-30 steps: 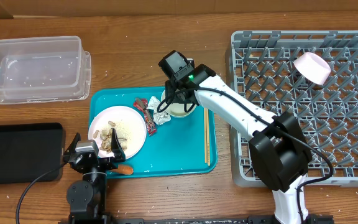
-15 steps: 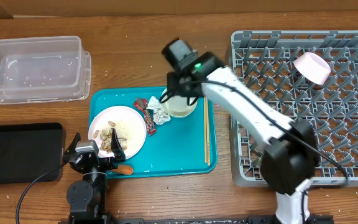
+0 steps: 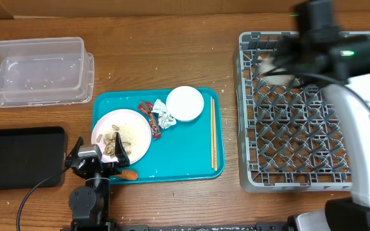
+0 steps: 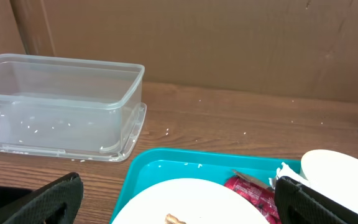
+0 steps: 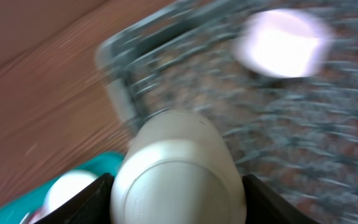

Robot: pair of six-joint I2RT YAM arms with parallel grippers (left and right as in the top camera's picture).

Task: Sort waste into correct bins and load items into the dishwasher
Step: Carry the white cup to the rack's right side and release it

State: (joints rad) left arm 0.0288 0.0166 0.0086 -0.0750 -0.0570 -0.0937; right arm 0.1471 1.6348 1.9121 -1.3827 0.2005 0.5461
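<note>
In the right wrist view, a white cup (image 5: pixel 176 155) is seen clenched between the fingers of the right gripper (image 5: pixel 178 196). It is held over the left part of the grey dish rack (image 5: pixel 328 137). Further in, a white bowl (image 5: pixel 281 42) appears as a blur on the lattice. Overhead, this bowl is hidden by the right arm, which is stretched across the right part of the rack, and the cup is only a pale smear.

In the left wrist view, the left gripper (image 4: pixel 179 208) is released, its fingers spread low at the near edge of the teal tray (image 4: pixel 166 163). Just ahead are the large plate (image 4: pixel 191 196), the red wrapper (image 4: pixel 252 190) and the small plate (image 4: pixel 344 171). The clear tub (image 4: pixel 61 99) stands farther off on the counter (image 4: pixel 241 121).

Only overhead are the carrot piece (image 3: pixel 128 174) and the chopsticks (image 3: pixel 212 135) shown.
</note>
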